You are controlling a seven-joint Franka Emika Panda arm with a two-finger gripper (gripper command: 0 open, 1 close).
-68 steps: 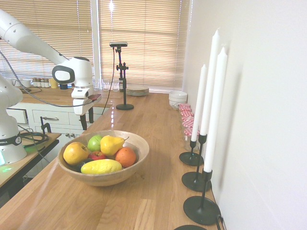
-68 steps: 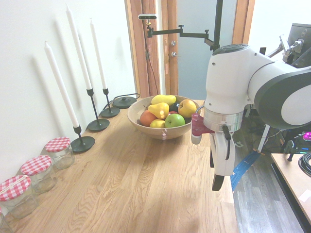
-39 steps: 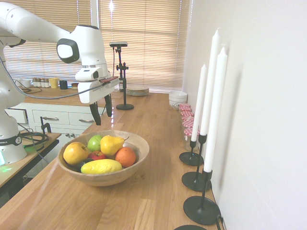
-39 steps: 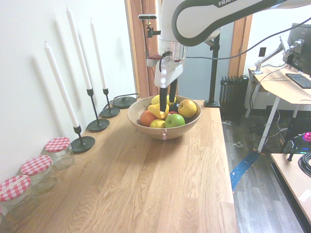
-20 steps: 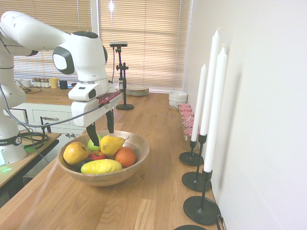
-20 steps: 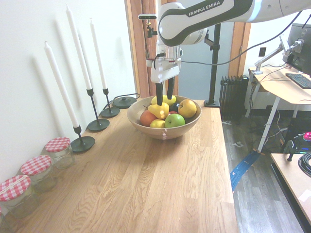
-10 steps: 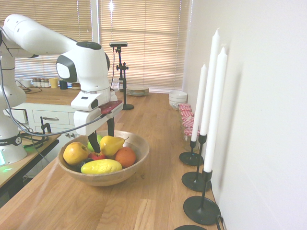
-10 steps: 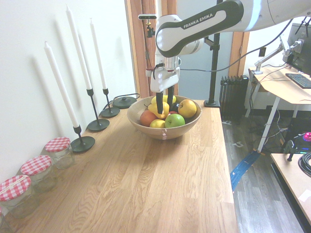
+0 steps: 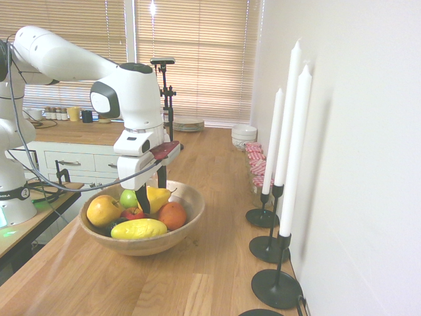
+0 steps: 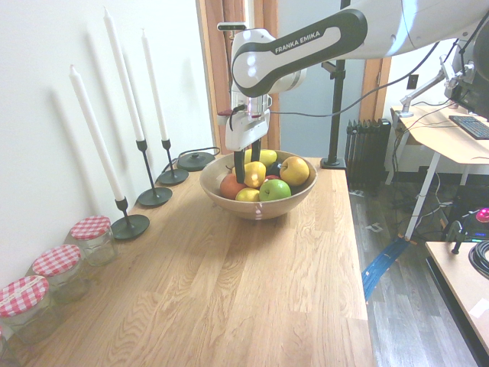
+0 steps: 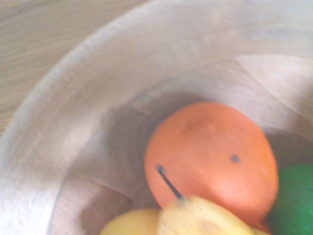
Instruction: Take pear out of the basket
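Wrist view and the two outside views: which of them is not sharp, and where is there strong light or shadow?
Wrist view: soft all over, the orange and the bowl rim blurred; first exterior view: window blinds glowing bright, candle shadows on the wall; second exterior view: fairly sharp, pale and washed out at the wall.
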